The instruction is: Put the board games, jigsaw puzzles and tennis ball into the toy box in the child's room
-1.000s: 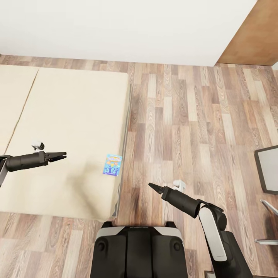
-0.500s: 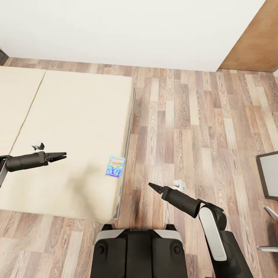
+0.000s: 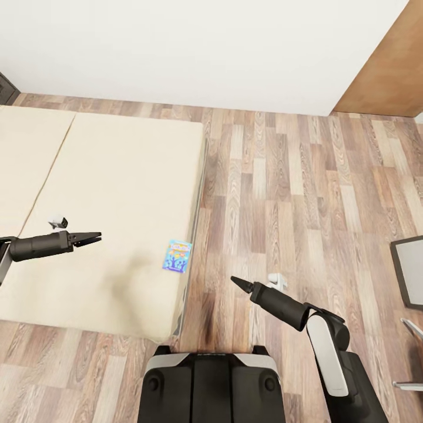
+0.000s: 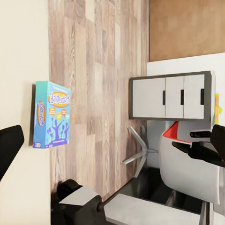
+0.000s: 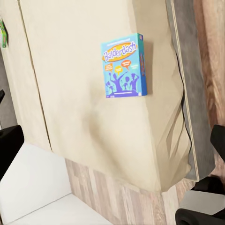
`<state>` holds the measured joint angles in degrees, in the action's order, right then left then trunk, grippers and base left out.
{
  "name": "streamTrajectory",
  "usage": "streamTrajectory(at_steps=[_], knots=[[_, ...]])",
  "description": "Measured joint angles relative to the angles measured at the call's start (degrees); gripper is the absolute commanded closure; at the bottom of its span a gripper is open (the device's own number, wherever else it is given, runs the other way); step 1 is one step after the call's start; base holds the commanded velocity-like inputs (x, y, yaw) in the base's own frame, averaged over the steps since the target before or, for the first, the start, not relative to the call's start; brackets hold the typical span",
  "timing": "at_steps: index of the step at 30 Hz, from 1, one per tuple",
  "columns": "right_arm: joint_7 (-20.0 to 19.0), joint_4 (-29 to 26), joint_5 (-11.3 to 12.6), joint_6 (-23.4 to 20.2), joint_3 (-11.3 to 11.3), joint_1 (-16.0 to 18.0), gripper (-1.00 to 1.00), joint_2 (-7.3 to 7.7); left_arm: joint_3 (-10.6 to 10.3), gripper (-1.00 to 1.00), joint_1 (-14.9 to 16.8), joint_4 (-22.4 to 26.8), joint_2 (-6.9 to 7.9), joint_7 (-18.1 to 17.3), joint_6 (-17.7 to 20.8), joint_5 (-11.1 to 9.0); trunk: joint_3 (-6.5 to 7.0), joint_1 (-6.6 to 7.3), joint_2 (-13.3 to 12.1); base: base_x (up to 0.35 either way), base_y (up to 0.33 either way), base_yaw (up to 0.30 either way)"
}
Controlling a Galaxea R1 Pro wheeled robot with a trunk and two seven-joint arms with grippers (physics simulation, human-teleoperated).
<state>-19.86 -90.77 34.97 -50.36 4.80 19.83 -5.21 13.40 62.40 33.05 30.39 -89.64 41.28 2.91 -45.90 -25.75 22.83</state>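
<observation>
Head view showed the blue board game (image 3: 177, 255) flat near the bed (image 3: 117, 194) edge, at ten o'clock of the open right gripper (image 3: 235, 282), within reach; left gripper (image 3: 94, 237) released, empty.

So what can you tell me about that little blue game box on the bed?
The blue board game is a thin, flat rectangular box, cardboard by its look. Its cover reads "Balderdash" in an orange oval, above dark blue figures with speech bubbles. It lies flat, cover up, on the beige mattress of the bed, close to the edge nearest the wood floor. Only the mattress touches it. Both grippers are apart from it.
</observation>
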Motion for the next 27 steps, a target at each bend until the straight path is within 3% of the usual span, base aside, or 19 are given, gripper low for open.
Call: streamTrajectory(at_steps=[27], knots=[[0.1,0.0,0.0,0.0,0.1,0.0,-1.00,-0.05,-0.1,-1.00,0.0,0.0,-0.06,0.0,-0.1,0.0,2.48,0.00,0.0,0.000,0.000,0.000]])
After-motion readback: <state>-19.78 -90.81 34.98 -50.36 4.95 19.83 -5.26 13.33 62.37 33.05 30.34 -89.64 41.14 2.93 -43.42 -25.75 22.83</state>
